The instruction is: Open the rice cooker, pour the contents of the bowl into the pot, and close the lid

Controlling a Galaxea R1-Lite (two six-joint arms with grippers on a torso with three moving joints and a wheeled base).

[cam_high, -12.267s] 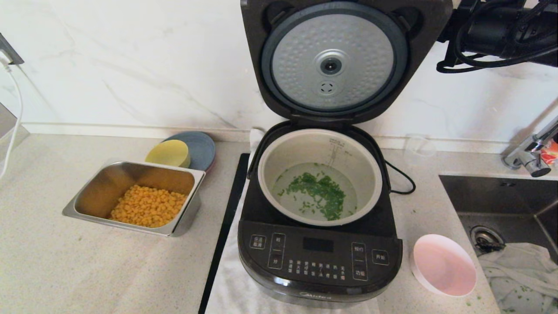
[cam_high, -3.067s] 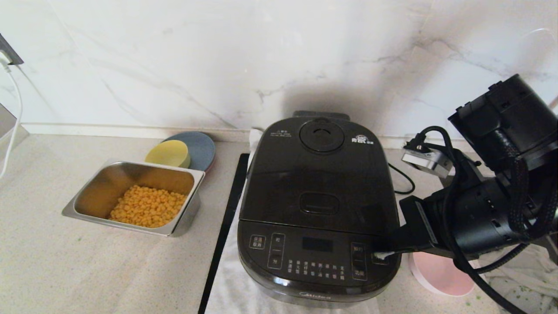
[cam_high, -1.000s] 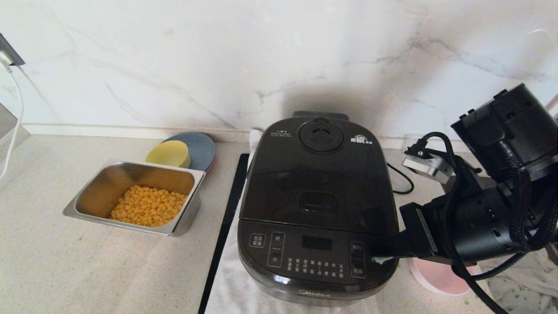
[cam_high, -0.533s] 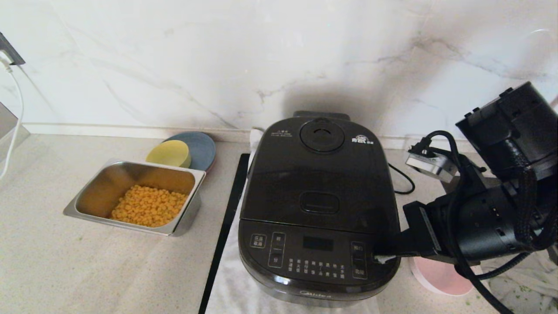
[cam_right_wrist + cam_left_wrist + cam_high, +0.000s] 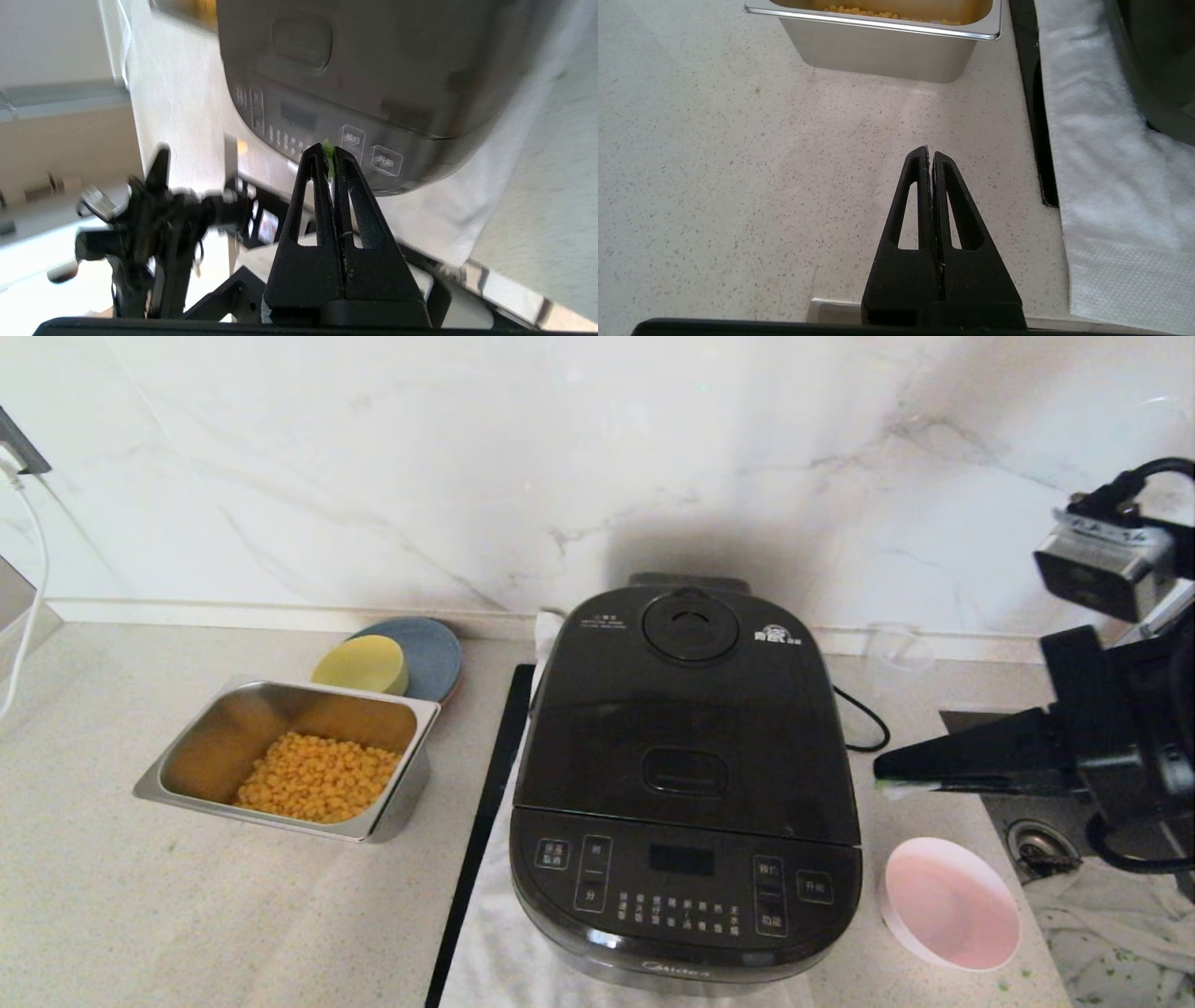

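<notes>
With its lid (image 5: 686, 709) shut flat, the rice cooker (image 5: 684, 784) dominates the counter (image 5: 140, 896), standing on a white towel (image 5: 509, 961) against the marble wall, its pot and whatever lies inside hidden beneath the closed top. Left of the cooker, past a black strip (image 5: 481, 821) along the towel's edge, a steel tray (image 5: 387, 812) holds yellow corn kernels (image 5: 317, 777); behind the tray a yellow bowl (image 5: 359, 665) rests on a blue plate (image 5: 434, 649). Right of the cooker, the sink (image 5: 1102, 756) sits under the right arm, with a rumpled cloth (image 5: 1111, 915) in its basin. Just beside the cooker's front right corner the pink bowl (image 5: 950, 903) stands upright on the counter, its inside bare. Above that bowl and clear of the cooker's right flank, the right gripper (image 5: 882, 775) hangs level, its tip toward the cooker, fingers pressed together with a green scrap (image 5: 329, 153) stuck at the tip. Nothing stands between the gripper and the cooker's side. The left gripper (image 5: 930, 156), also clenched on nothing, hovers over bare counter in front of the tray, to the cooker's left.
</notes>
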